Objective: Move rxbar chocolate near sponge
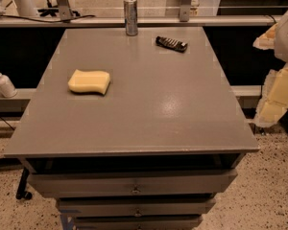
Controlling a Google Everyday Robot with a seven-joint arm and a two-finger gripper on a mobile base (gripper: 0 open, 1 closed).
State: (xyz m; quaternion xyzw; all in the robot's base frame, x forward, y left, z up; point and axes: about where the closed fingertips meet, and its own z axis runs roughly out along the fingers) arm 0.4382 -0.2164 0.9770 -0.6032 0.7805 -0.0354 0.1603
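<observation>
The rxbar chocolate point(172, 43) is a small dark bar with pale marks, lying flat near the far right of the grey table point(149, 119). The sponge point(89, 81) is a pale yellow wavy-edged block on the left middle of the table, well apart from the bar. My gripper point(274, 87) is at the right edge of the view, off the table's right side, with cream fingers, far from both things and holding nothing that I can see.
An upright silver can point(130, 17) stands at the table's far edge, left of the bar. A white pump bottle point(4, 83) sits on a ledge to the left. Drawers point(134, 188) are below the tabletop's front edge. A rail runs behind the table.
</observation>
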